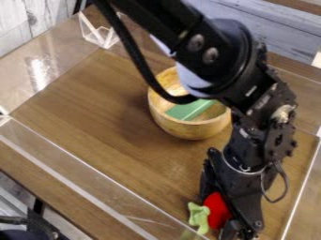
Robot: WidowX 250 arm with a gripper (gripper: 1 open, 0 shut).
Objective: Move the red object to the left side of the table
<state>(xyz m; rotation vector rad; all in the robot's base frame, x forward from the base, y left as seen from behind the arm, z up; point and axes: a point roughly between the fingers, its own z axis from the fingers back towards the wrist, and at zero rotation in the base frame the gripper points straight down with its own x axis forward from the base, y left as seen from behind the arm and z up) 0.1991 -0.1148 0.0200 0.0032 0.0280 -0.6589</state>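
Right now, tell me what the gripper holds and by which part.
The red object is held by its body. The gripper is closed, pointing down, its fingers either side of the red object near the table's front edge; its green stem pokes out leftward.
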